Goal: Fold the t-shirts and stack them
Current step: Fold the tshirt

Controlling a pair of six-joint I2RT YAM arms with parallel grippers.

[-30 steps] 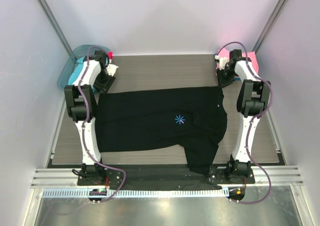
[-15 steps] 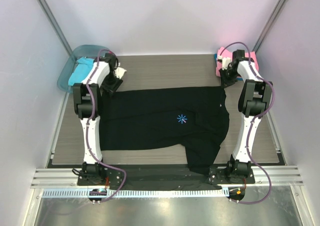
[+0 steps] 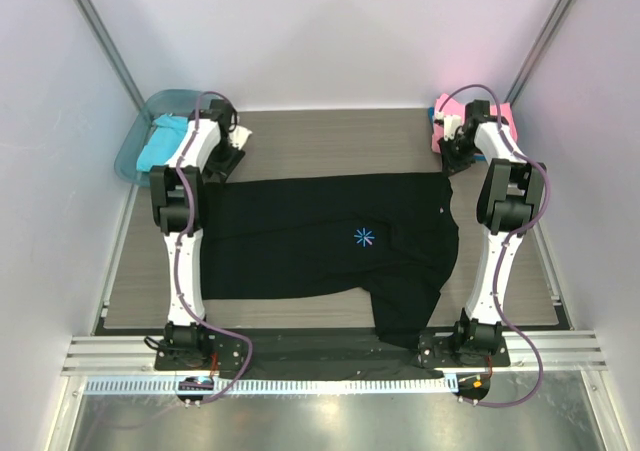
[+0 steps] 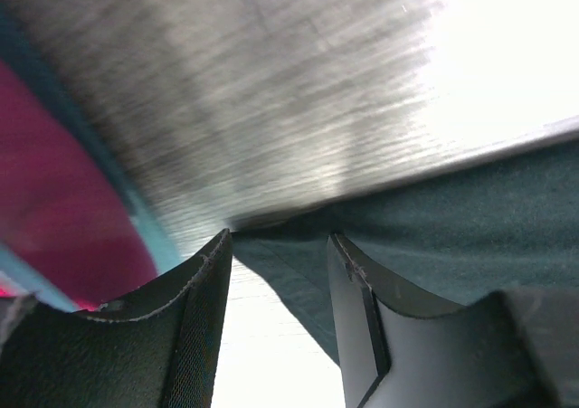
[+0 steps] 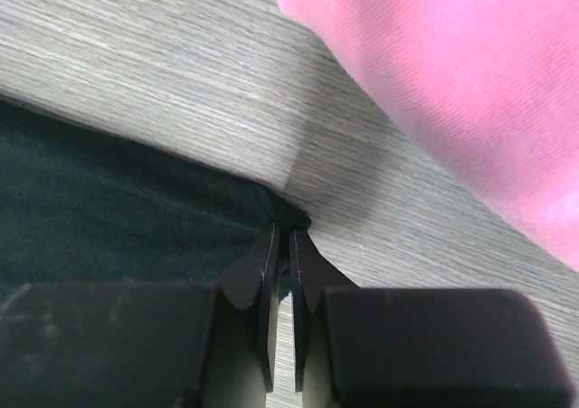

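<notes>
A black t-shirt (image 3: 320,241) lies spread flat across the middle of the tabletop (image 3: 330,136). At the shirt's far right corner, the right gripper (image 5: 281,234) pinches the cloth between nearly closed fingers, near a pink t-shirt (image 5: 434,82). At the shirt's far left corner, the left gripper (image 4: 279,239) has its fingers apart, astride the cloth's edge.

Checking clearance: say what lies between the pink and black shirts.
Only bare table separates the pink shirt from the black shirt, per the right wrist view.

Top view overhead, whole table (image 3: 330,141); wrist views close, low (all share black t-shirt (image 3: 300,241) edge).
</notes>
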